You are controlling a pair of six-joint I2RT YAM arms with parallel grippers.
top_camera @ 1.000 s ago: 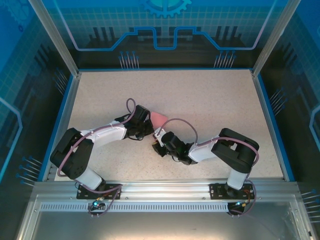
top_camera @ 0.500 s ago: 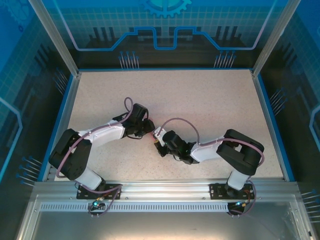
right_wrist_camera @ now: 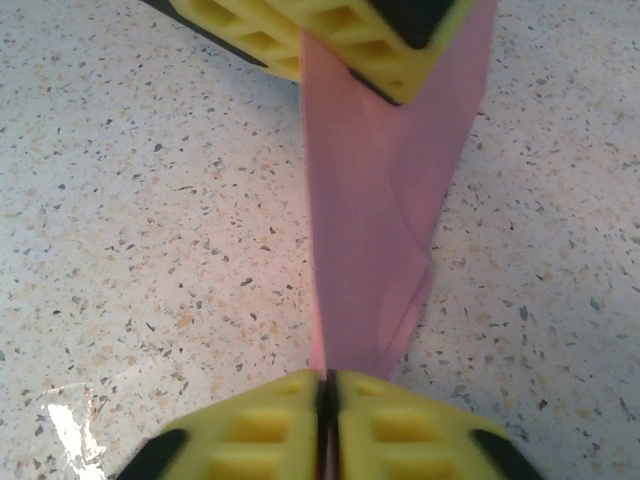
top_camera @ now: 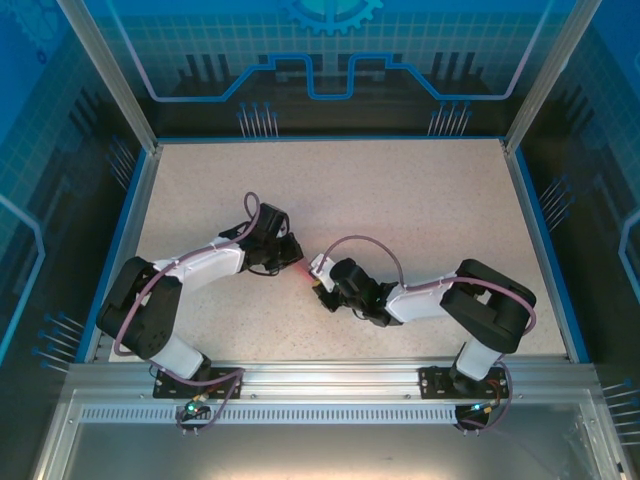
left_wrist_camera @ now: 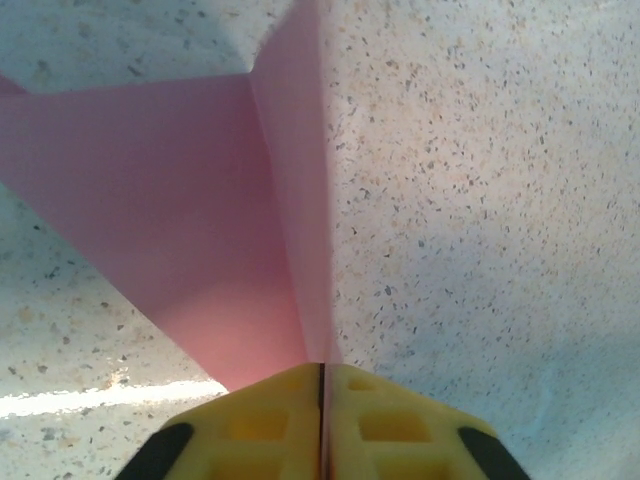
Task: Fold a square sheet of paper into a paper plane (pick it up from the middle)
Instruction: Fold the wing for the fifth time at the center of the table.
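Both arms met in the middle of the speckled surface [top_camera: 430, 200], with the folded pink paper [top_camera: 300, 268] strung between them. The left end effector [left_wrist_camera: 322, 374] had its yellow fingers [left_wrist_camera: 260, 420] pressed together on one end of the paper, a lengthwise crease running straight into the seam between them and a wide flap fanning off to one side. Opposite it, the right end effector [right_wrist_camera: 327, 380] was clamped on the other end, pads tight against the narrow folded strip. The paper sat low over the surface between the two wrists, and whether its loose flap touched down could not be told.
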